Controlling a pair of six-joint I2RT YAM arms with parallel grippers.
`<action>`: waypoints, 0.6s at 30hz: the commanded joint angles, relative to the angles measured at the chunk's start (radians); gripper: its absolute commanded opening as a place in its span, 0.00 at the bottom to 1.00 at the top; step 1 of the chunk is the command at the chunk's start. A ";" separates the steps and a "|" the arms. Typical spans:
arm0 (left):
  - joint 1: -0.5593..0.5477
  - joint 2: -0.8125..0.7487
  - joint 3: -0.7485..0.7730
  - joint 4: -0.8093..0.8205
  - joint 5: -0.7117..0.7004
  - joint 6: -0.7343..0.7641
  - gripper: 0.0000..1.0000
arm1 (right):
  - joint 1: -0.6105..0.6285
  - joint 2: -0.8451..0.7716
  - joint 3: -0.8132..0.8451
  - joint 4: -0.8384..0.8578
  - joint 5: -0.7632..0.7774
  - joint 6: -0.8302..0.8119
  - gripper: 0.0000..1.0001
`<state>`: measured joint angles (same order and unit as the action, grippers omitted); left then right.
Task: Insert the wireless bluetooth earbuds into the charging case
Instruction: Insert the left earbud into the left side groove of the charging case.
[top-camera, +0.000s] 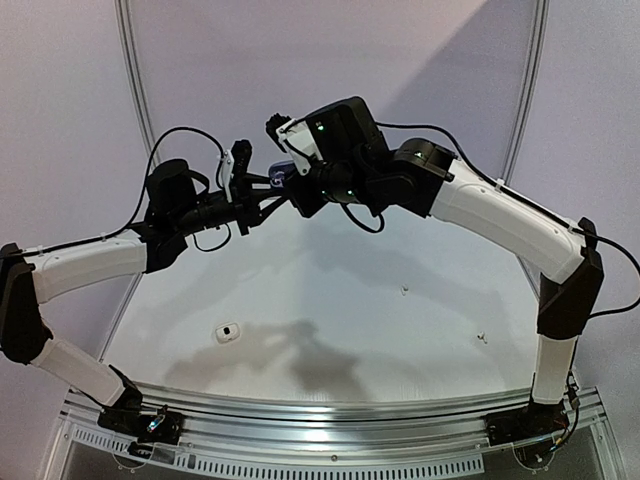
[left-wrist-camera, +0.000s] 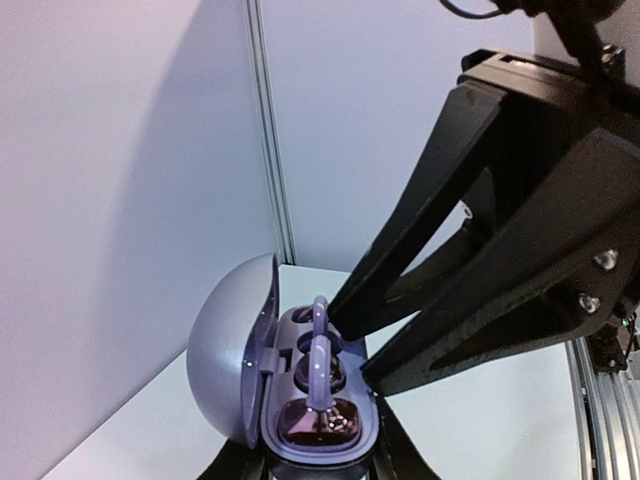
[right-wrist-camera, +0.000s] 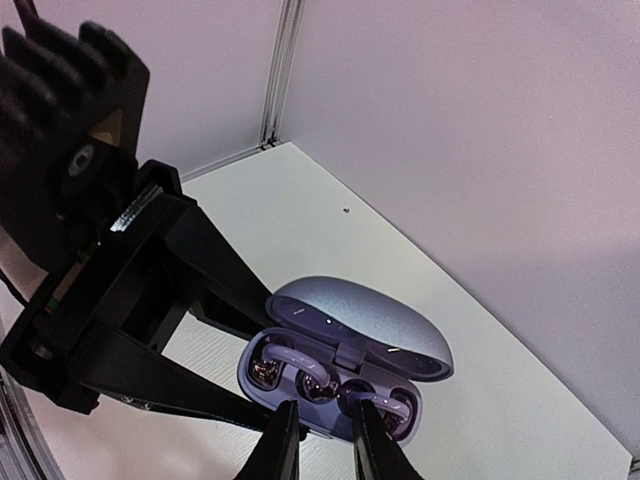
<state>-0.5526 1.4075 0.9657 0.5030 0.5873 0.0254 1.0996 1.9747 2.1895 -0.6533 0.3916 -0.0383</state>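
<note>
The left hand (left-wrist-camera: 316, 466) pinches the open purple charging case (right-wrist-camera: 350, 335) and holds it high above the desk (top-camera: 330, 300). Two purple earbuds (left-wrist-camera: 318, 370) sit inside the case. They are right at the tips of the right hand (right-wrist-camera: 322, 445). Its fingers are almost together, and I cannot tell if they pinch one.

White-shelled arms (top-camera: 500, 210) have black joints (top-camera: 570, 300), loose black cables (top-camera: 190, 130) and black wedge-shaped pincer fingers (right-wrist-camera: 280, 450).
</note>
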 joint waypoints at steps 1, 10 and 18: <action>0.005 -0.034 0.003 0.075 0.004 -0.002 0.00 | -0.005 -0.034 -0.014 -0.063 0.000 0.004 0.19; 0.010 -0.033 0.002 0.070 0.010 0.002 0.00 | -0.006 -0.117 -0.052 0.042 -0.018 0.012 0.20; 0.010 -0.034 0.011 0.003 0.110 0.076 0.00 | -0.007 -0.160 -0.053 0.123 -0.062 0.033 0.21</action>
<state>-0.5488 1.3968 0.9657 0.5385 0.6285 0.0586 1.0985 1.8591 2.1456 -0.5880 0.3660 -0.0238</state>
